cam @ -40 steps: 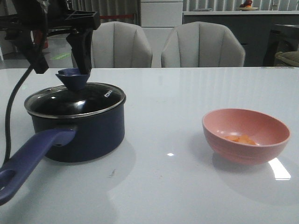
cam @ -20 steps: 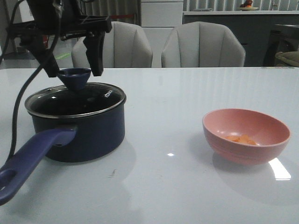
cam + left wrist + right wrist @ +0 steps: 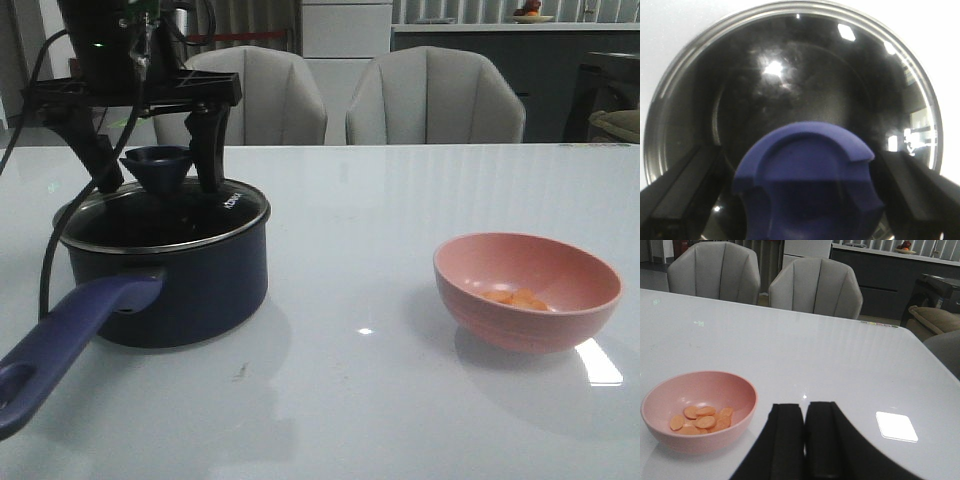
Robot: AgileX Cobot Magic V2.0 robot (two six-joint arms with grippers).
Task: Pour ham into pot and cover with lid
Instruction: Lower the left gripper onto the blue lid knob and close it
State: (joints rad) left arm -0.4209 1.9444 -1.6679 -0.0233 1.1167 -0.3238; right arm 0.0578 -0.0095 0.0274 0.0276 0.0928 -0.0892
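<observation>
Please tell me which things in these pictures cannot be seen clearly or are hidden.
- Inside of the pot: hidden in both views by the dark lid; contents unknown.
- Lid lettering: too small to read, front view.
- Left end effector: the knob covers the fingertips in the wrist view.
- Pot handle: end cut by the frame edge.
- Ham in the pink bowl: partly hidden by the bowl wall, front view.

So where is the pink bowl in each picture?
Front view: the pink bowl sits on the right of the table, far from the pot.
Left wrist view: not in it; only the lid and its knob show.
Right wrist view: the pink bowl is at lower left.
Shared landmark: the ham inside it, and the two grey chairs behind.
</observation>
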